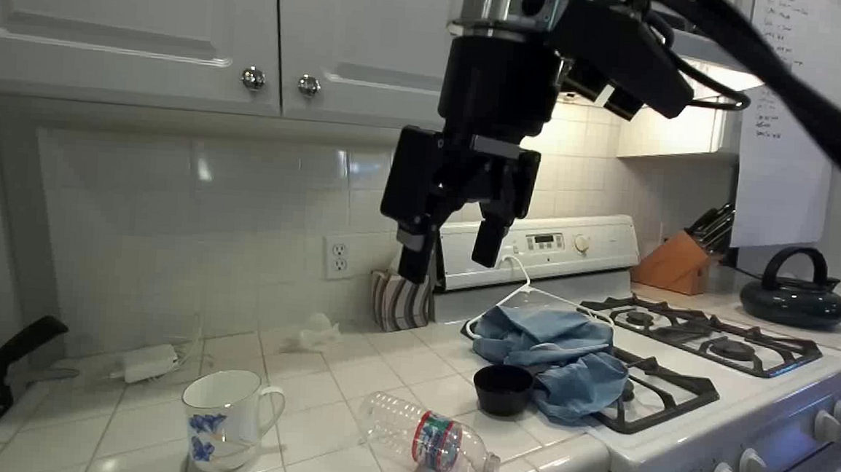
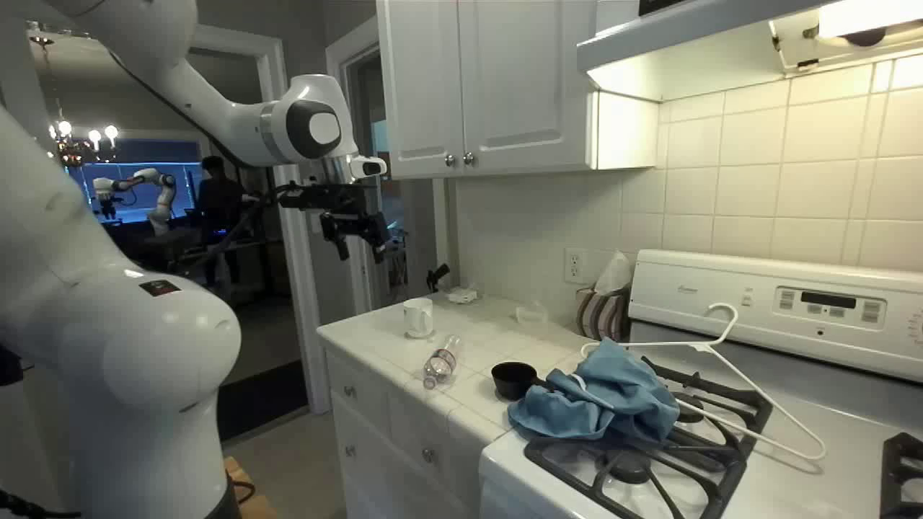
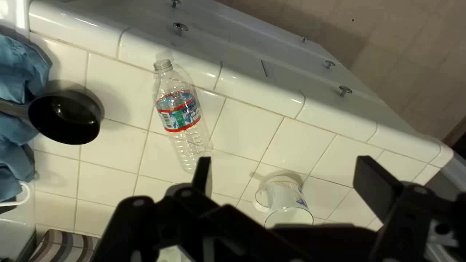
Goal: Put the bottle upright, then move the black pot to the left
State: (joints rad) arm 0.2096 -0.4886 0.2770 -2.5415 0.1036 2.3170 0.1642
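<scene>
Bottle of clear plastic [image 3: 178,112], slim and red-banded, lies on its side on the white tiled counter [image 3: 247,131]. Near one flank of the bottle stands the small round black pot [image 1: 503,394]; near the other, a white blue-patterned mug [image 1: 225,428]. Well above the bottle hangs the black two-fingered gripper [image 1: 449,262], jaws spread wide.

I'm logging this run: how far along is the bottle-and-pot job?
Nothing looks done: the bottle lies on its side on the counter. Nothing is in hand: the gripper hangs open and empty. Remaining: standing the bottle up, then moving the black pot, which sits beside the blue cloth, leftward.
</scene>
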